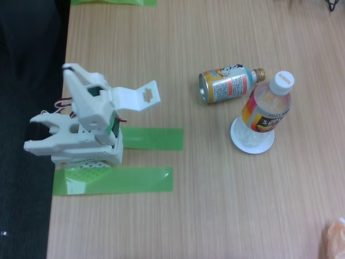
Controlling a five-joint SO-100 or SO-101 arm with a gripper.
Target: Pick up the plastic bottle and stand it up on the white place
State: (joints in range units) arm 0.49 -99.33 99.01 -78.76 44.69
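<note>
Table (pixel 178 216): a wooden top that carries everything; a dark strip runs along its left edge in the fixed view.

Arm (pixel 89 127): white, folded back over its base at the table's left edge, well apart from the bottle and on the far side of the table from it.

Green tape (pixel 116 181): two strips on the table at the arm's base, one beside it and one just in front.

Gripper (pixel 141 97): raised and pointing nearly straight up, nowhere near the bottle. It holds nothing; whether its fingers are parted or together I cannot tell from this angle.

Bottle (pixel 265 110): clear plastic with a white cap and a red-orange label, standing upright with its base on the white dish.

Can (pixel 227 83): orange and blue with a gold cap, lying on its side just up and left of the bottle, its cap end close to the bottle's shoulder.

White dish (pixel 240 141): round and flat, directly under the bottle, its rim showing around the base.

Step in hand: the bottle looks already placed and the arm still moving back to rest, so the task appears finished.

Next move: the arm finishes moving back to rest; it only needs to keep clear of the bottle so it is not knocked over.
</note>
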